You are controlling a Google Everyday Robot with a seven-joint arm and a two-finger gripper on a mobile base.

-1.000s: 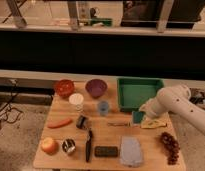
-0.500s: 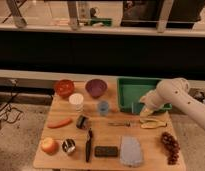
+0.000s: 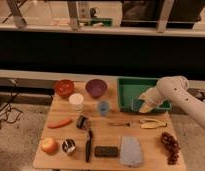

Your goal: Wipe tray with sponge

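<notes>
The green tray [image 3: 127, 90] stands at the back right of the wooden table. My gripper [image 3: 146, 104] hangs at the end of the white arm [image 3: 177, 95] over the tray's front right part, low above its floor and shut. A teal sponge shows at the gripper's fingertips, but I cannot tell whether anything is held.
Left of the tray stand a purple bowl [image 3: 96, 88], a red bowl [image 3: 64, 87], a white cup [image 3: 76, 101] and a blue cup [image 3: 103, 107]. In front lie a banana [image 3: 153, 123], grapes [image 3: 169, 146], a grey-blue cloth [image 3: 130, 150], a dark block [image 3: 106, 151], a carrot [image 3: 60, 123] and an apple [image 3: 48, 145].
The arm has swung left and back, from above the banana at the table's right edge to over the tray. Apart from the sponge, nothing on the table has moved.
</notes>
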